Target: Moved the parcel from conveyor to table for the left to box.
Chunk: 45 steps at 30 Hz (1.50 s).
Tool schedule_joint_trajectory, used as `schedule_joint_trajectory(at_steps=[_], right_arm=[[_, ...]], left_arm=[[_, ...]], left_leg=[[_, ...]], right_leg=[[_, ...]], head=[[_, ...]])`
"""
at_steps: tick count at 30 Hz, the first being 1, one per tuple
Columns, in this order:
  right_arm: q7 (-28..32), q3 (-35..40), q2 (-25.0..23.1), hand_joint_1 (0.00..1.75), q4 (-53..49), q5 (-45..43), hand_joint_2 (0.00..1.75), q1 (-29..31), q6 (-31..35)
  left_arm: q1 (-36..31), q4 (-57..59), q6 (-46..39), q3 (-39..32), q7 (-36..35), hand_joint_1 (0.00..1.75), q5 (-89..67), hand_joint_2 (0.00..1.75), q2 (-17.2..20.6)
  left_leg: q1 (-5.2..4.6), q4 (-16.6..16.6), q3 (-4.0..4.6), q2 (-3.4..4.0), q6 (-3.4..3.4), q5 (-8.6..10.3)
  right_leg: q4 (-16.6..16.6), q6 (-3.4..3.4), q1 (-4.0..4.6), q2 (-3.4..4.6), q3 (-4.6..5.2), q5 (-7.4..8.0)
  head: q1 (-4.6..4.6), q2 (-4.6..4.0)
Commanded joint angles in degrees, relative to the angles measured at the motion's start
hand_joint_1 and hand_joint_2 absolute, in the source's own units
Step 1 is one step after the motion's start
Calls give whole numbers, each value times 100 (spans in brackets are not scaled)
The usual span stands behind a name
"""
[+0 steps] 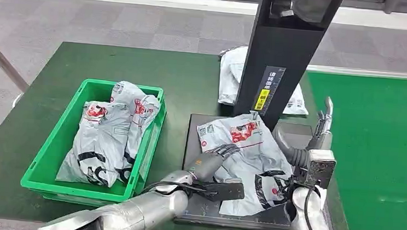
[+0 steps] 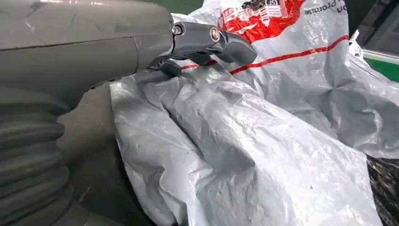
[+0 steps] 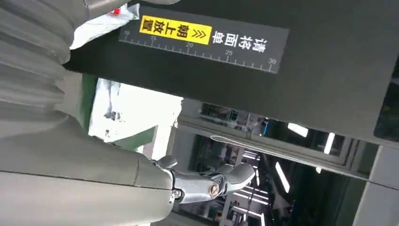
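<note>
On the black post (image 3: 282, 61) beside my right arm I read a yellow label (image 3: 175, 30) with Chinese characters and chevrons, more white Chinese characters next to it, and a ruler scale (image 3: 197, 47) numbered 15, 20, 25, 30. On the grey parcel (image 2: 291, 84) by my left hand, only "promise" is legible.
</note>
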State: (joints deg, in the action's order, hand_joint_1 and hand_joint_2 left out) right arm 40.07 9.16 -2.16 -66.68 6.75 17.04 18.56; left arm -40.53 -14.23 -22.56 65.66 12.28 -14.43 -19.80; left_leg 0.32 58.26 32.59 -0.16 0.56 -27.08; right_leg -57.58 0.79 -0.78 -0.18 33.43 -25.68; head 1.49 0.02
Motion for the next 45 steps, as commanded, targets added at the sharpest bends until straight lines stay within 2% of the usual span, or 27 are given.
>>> schedule_joint_trajectory(at_steps=[1, 3, 5, 9, 10, 14, 15, 16, 20, 22, 31, 32, 35, 38, 42, 45], right_arm=[[-7, 399, -25, 0, 493, -45, 175, 483, -282], [-7, 425, -81, 0, 616, -63, 175, 575, -355], [-7, 436, -93, 0, 638, -70, 175, 589, -388], [-7, 400, -122, 0, 596, -76, 175, 596, -504], [-7, 411, -134, 0, 605, -107, 175, 634, -640], [-7, 413, -235, 0, 843, -114, 175, 775, -839], [-7, 406, -251, 0, 872, -110, 175, 784, -832], [-7, 406, -258, 0, 892, -120, 175, 798, -862], [-7, 371, -276, 0, 1033, -171, 175, 834, -991], [-7, 372, -281, 0, 1057, -164, 175, 835, -1007], [-7, 275, -317, 0, 1247, -239, 175, 869, -1046], [-7, 247, -311, 0, 1238, -242, 175, 841, -1025], [-7, 25, -252, 0, 1081, -312, 175, 579, -954], [-7, -250, -204, 0, 904, -343, 175, 358, -901], [-7, -670, -125, 0, 427, -385, 175, -68, -812], [-7, -670, -125, 0, 427, -385, 175, -68, -812]], left_arm=[[-212, 336, 783, -370, -81, 0, 228, 175, 102], [-376, 388, 1338, 62, -723, 0, -198, 175, 148], [-486, 355, 1233, 469, -962, 0, -653, 175, 245], [-467, 329, 1267, 564, -979, 0, -810, 175, 302], [-444, 353, 1966, 652, -875, 0, -842, 175, 283], [-266, 344, 2593, 759, -736, 3, -912, 175, 289], [-225, 348, 2611, 731, -722, 168, -886, 175, 319], [-227, 349, 2683, 769, -683, 175, -919, 175, 341], [-230, 338, 2705, 948, -481, 175, -1121, 175, 463], [-233, 327, 2691, 988, -413, 175, -1167, 175, 486], [-192, 283, 2116, 1044, -144, 175, -1347, 175, 546], [-181, 272, 2008, 962, -96, 175, -1297, 175, 541], [-65, 142, 1277, 232, 272, 175, -777, 175, 501], [172, -101, 816, -704, 1037, 175, -158, 175, 499], [430, -663, 334, -1531, 1839, 175, 78, 175, 552], [430, -663, 334, -1531, 1839, 175, 78, 175, 552]], left_leg=[[-1, -8, 4, 28, 0, 7], [0, -4, 8, 33, 0, 8], [2, -3, 12, 31, 1, 11], [1, -7, -6, 13, 1, 12], [-1, -18, -6, 25, 2, 19], [-3, -22, -6, 32, 1, 24], [-3, -20, -17, 26, 0, 19], [-4, -29, -13, 33, 1, 27], [-2, -37, -32, 22, 1, 30], [-1, -15, -42, -9, -3, 17], [-1, -31, -30, 3, 0, 29], [-1, -21, -58, -8, -1, 19], [0, -36, -52, -1, -1, 31], [2, -22, -57, -20, -1, 22], [1, -18, -39, -32, -2, 22], [-1, -14, -23, -38, -2, 22]], right_leg=[[7, -5, 0, 27, 14, 15], [3, -6, 1, 33, 20, 18], [4, -7, 3, 30, 22, 19], [6, -5, 1, 12, -3, 12], [14, -8, 0, 24, 2, 23], [16, -8, -3, 29, 3, 29], [15, -6, -2, 22, -13, 22], [22, -9, -4, 27, -7, 31], [30, -9, -1, 15, -31, 33], [10, -4, 0, -19, -52, 12], [24, -8, 0, -8, -50, 26], [16, -6, 1, -18, -64, 14], [31, -8, 2, -10, -56, 27], [19, -6, 4, -27, -61, 12], [17, -5, 3, -38, -44, 9], [14, -5, 1, -44, -27, 6]], head=[[0, 0], [0, 0], [0, 0], [0, 0], [0, 0], [2, 0], [0, 0], [0, 0], [0, 0], [0, 0], [-2, 0], [0, 0], [0, 0], [0, 0], [0, 0], [-2, 0]])
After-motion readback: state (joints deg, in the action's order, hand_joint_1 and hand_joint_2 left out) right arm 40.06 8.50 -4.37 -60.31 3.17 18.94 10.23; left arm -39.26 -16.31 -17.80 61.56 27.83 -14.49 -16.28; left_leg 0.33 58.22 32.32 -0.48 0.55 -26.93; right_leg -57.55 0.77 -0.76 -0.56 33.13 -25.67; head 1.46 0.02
